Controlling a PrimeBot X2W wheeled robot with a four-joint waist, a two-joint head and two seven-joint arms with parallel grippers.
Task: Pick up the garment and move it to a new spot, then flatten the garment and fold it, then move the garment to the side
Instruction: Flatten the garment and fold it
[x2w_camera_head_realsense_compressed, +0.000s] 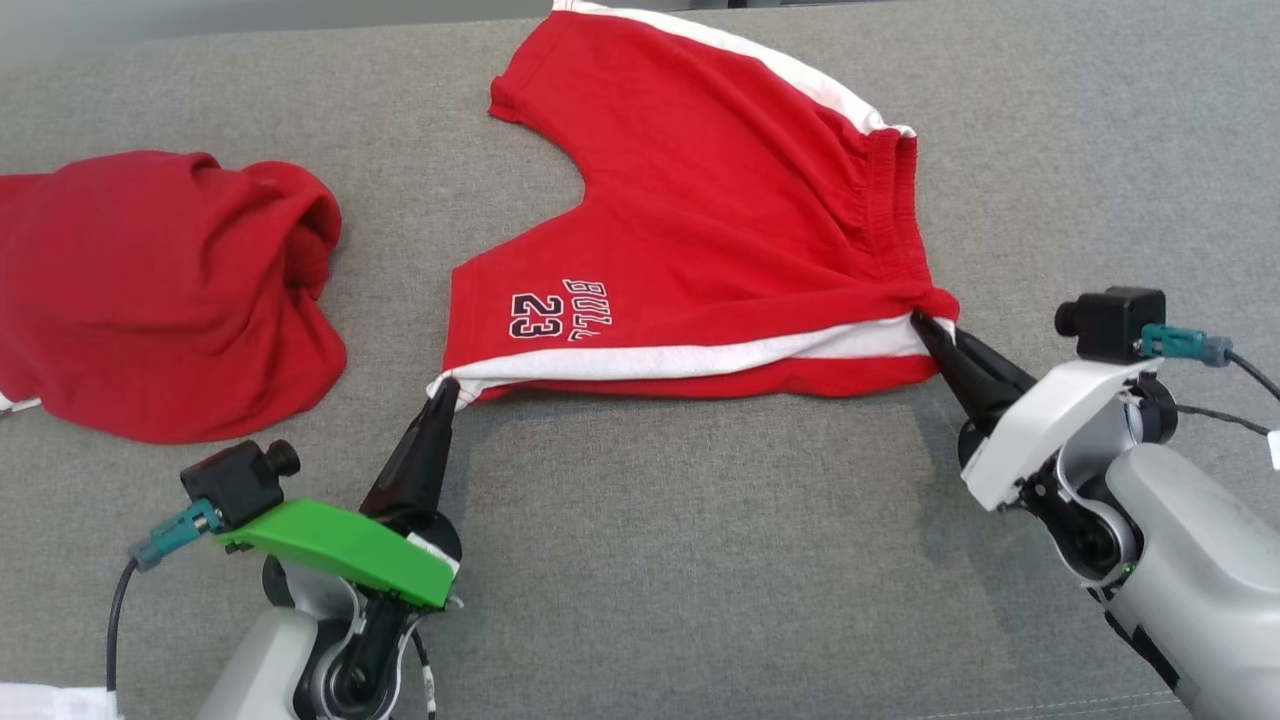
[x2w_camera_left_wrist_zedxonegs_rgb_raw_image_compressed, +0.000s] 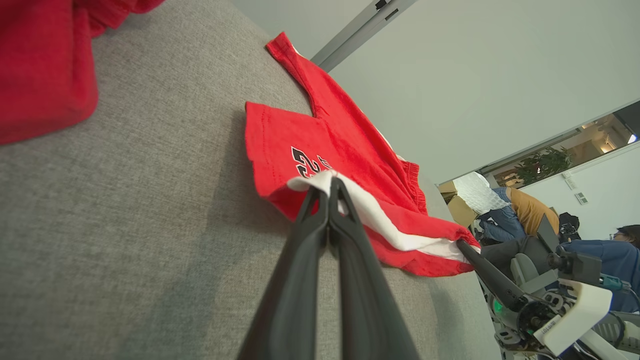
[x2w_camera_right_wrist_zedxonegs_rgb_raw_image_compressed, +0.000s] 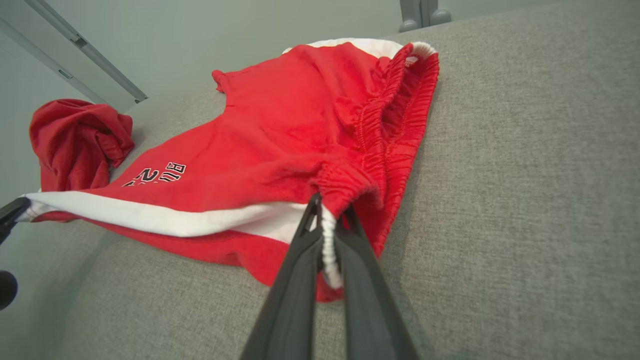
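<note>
Where the left gripper (x2w_camera_head_realsense_compressed: 445, 392) meets the cloth, its jaws are pressed together on the white-striped hem corner of the red knit shorts (x2w_camera_head_realsense_compressed: 720, 200) with white side stripes, on the leg printed "23". The right gripper (x2w_camera_head_realsense_compressed: 925, 325) has its jaws closed the same way on the near end of the gathered elastic waistband, and white trim shows between its fingers (x2w_camera_right_wrist_zedxonegs_rgb_raw_image_compressed: 300, 280). Between the two grips the near side stripe runs in a fairly straight line with a shadow under it. The rest of the shorts lies spread on the grey fabric-covered worktop (x2w_camera_head_realsense_compressed: 700, 560), legs to the left, waistband to the right, the far leg towards the far edge. A crumpled red garment (x2w_camera_head_realsense_compressed: 150, 290) lies at the left edge, well apart from the shorts.
</note>
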